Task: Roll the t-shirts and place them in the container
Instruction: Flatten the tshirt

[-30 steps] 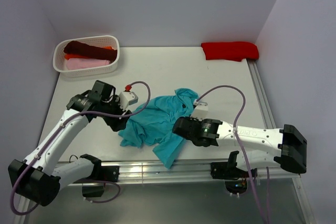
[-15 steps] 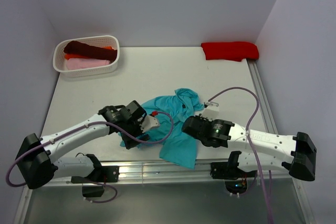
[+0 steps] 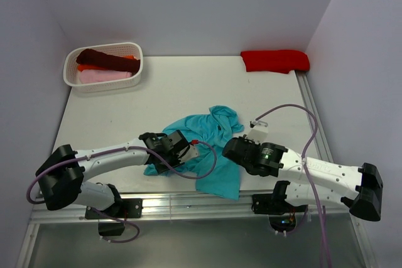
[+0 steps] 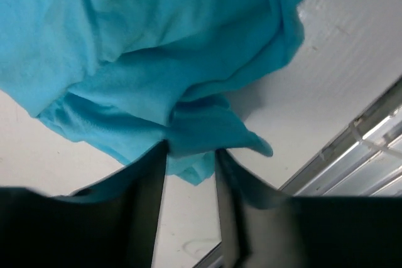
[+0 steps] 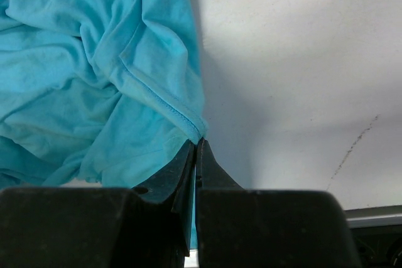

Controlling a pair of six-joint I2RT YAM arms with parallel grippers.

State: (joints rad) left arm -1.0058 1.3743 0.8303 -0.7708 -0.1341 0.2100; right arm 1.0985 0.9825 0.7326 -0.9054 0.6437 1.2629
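Right end effector is pinching the shirt; can't tell if left end effector is holding. Slow pulling should be smoothing it.

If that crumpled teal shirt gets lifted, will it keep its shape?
Probably flops: the teal t-shirt lies in soft folds. It would likely hang from wherever it's pinched, like the hem in the right gripper. Pushed, it should bunch, not roll.
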